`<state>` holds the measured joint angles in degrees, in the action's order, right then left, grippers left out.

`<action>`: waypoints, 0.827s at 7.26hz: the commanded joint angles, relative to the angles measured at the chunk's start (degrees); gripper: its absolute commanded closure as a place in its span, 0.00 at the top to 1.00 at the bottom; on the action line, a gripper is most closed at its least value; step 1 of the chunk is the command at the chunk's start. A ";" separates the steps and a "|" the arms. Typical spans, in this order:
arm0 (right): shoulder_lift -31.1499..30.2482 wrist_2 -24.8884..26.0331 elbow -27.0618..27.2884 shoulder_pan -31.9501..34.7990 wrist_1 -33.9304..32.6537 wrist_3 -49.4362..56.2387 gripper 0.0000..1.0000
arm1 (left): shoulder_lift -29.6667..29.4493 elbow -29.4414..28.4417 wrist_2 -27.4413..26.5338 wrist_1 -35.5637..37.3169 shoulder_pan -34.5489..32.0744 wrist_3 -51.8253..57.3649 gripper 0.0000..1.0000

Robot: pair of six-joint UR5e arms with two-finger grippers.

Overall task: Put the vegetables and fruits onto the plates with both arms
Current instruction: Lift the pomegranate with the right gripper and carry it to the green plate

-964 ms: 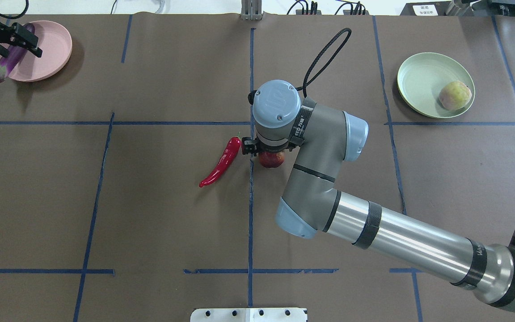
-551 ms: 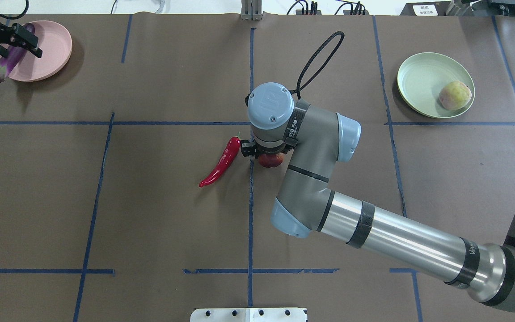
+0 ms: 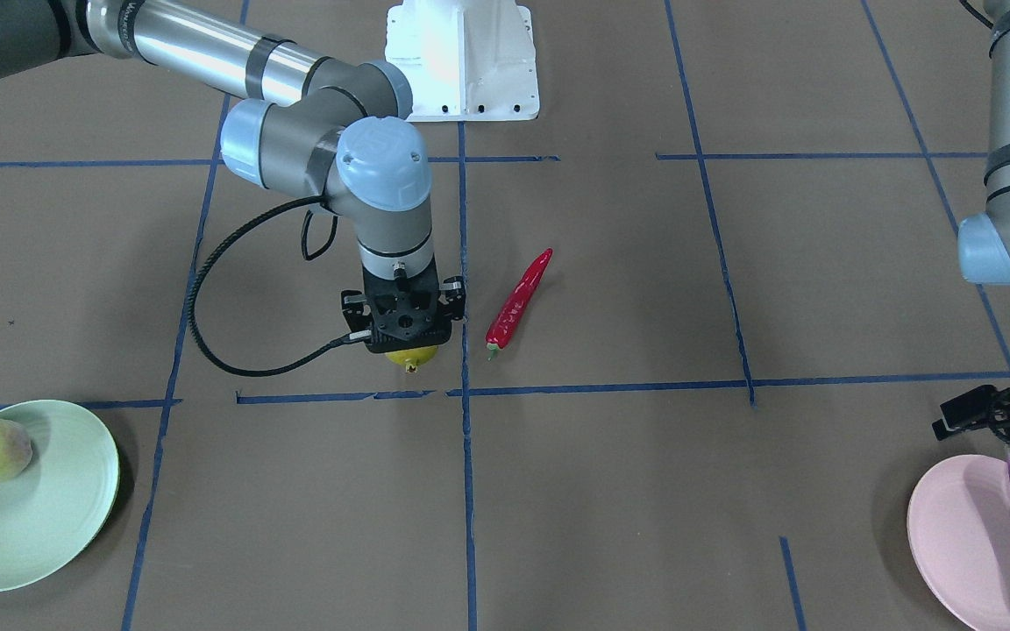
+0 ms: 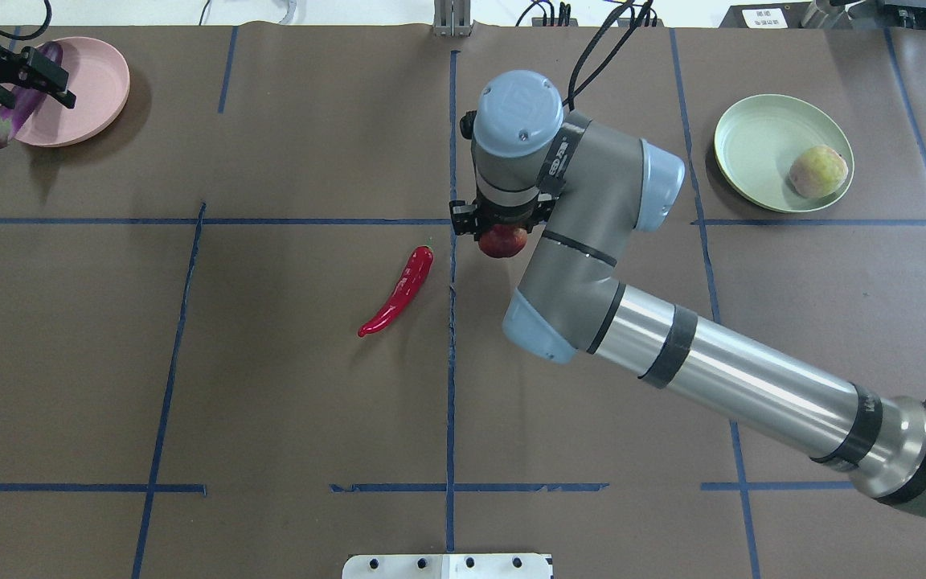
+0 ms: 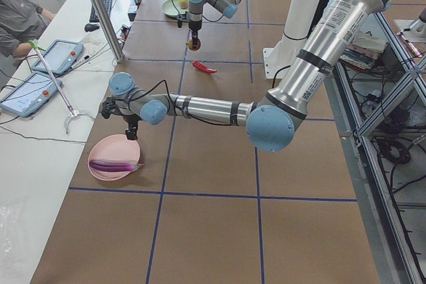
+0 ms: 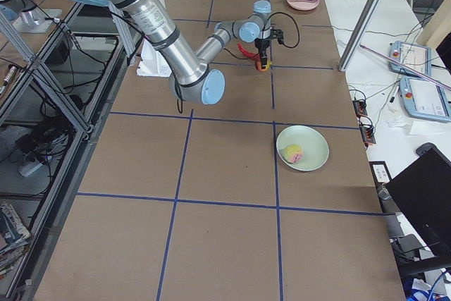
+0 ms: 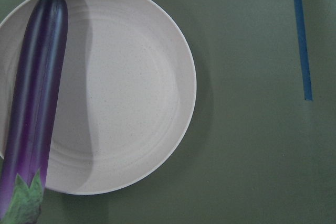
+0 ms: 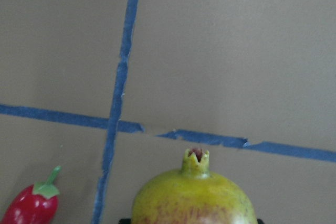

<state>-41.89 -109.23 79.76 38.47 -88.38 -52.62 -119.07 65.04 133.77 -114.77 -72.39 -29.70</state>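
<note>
Beside the chili pepper (image 4: 399,291), the right gripper (image 3: 407,342), jaws pinching the pomegranate (image 4: 501,242), has it up off the tabletop (image 4: 270,386) where it sat a second ago; mint green plate (image 4: 752,153) next, I reckon; left gripper (image 3: 996,412) hangs, jaws spread, over the eggplant (image 7: 37,108) lying across the pink plate (image 7: 136,93).

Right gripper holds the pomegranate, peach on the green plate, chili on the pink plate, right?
No: the chili lies on the table, not the pink plate, as the overhead view shows. The right gripper holds the pomegranate; the peach is on the green plate.
</note>
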 commanded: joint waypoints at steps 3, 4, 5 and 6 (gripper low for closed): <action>-11.95 -9.75 0.05 20.10 -0.92 37.30 0.12 | 0.07 0.17 0.00 -0.10 0.23 -0.27 1.00; -14.86 -12.21 -0.39 23.11 -0.83 44.11 0.13 | -0.02 0.17 0.00 -0.19 0.32 -0.71 1.00; -16.37 -13.02 -1.61 24.71 -0.14 49.49 0.13 | -0.02 0.09 0.00 -0.19 0.32 -0.71 1.00; -16.55 -13.72 -6.06 24.98 5.61 50.07 0.17 | 0.07 0.44 0.00 -0.11 0.32 -0.71 1.00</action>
<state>-57.29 -121.75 77.51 62.12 -87.33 -6.10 -119.06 65.25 133.77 -114.93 -72.09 -30.35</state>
